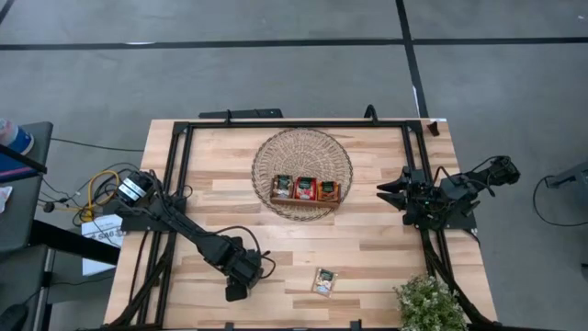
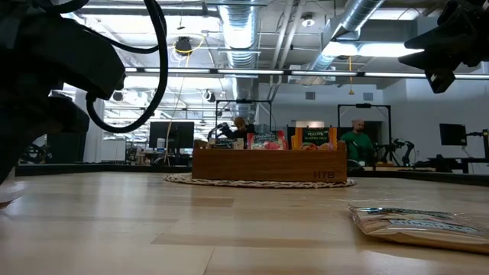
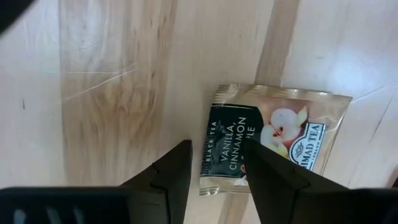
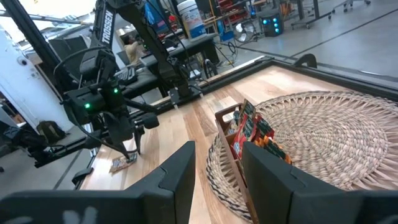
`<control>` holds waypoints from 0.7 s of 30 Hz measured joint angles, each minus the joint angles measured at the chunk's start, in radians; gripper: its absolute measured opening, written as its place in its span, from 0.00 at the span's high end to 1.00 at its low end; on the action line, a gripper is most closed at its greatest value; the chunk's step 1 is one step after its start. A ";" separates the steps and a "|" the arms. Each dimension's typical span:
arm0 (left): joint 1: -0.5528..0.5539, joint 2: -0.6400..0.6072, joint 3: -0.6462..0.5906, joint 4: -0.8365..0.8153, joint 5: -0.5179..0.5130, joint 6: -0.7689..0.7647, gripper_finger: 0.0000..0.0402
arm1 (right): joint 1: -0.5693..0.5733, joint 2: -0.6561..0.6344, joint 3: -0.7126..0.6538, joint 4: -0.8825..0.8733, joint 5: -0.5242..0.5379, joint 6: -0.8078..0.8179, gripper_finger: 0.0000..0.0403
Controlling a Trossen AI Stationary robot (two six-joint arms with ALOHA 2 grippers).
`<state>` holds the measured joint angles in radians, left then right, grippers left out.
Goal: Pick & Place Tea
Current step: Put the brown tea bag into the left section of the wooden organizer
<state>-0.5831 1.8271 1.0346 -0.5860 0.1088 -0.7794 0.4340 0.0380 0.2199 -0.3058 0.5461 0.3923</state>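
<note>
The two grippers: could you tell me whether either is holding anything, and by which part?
Nothing is held. The left gripper hangs open near the loose tea sachet on the table; the right gripper waits open, empty, beside the wicker basket.

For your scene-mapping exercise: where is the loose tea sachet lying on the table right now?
In the high view the tea sachet lies flat on the bare wood near the table's front edge, right of the left end effector and below the wicker basket.
</note>
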 joint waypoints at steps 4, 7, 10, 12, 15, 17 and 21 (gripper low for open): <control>0.000 0.000 -0.001 0.002 -0.012 0.003 0.72 | 0.000 0.000 0.000 0.000 0.000 0.000 0.70; 0.000 0.001 -0.001 0.000 -0.017 0.004 0.81 | 0.000 0.000 0.000 0.000 0.000 0.000 0.70; 0.000 0.001 -0.002 -0.003 -0.025 0.004 0.91 | 0.000 0.000 0.000 0.000 0.000 0.000 0.70; 0.000 0.001 -0.003 -0.004 -0.027 0.003 0.96 | 0.000 0.000 0.000 0.000 0.000 0.000 0.70; 0.000 0.001 -0.003 -0.005 -0.038 -0.019 0.99 | 0.000 0.000 0.000 0.000 0.000 0.000 0.70; 0.001 0.000 -0.003 -0.004 -0.039 -0.022 1.00 | 0.000 0.000 0.000 0.000 0.000 0.000 0.70; 0.001 -0.001 -0.003 -0.005 -0.040 -0.028 1.00 | 0.000 0.000 0.000 0.000 0.000 0.000 0.70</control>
<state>-0.5819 1.8263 1.0313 -0.5906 0.0689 -0.8079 0.4340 0.0383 0.2199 -0.3058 0.5461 0.3924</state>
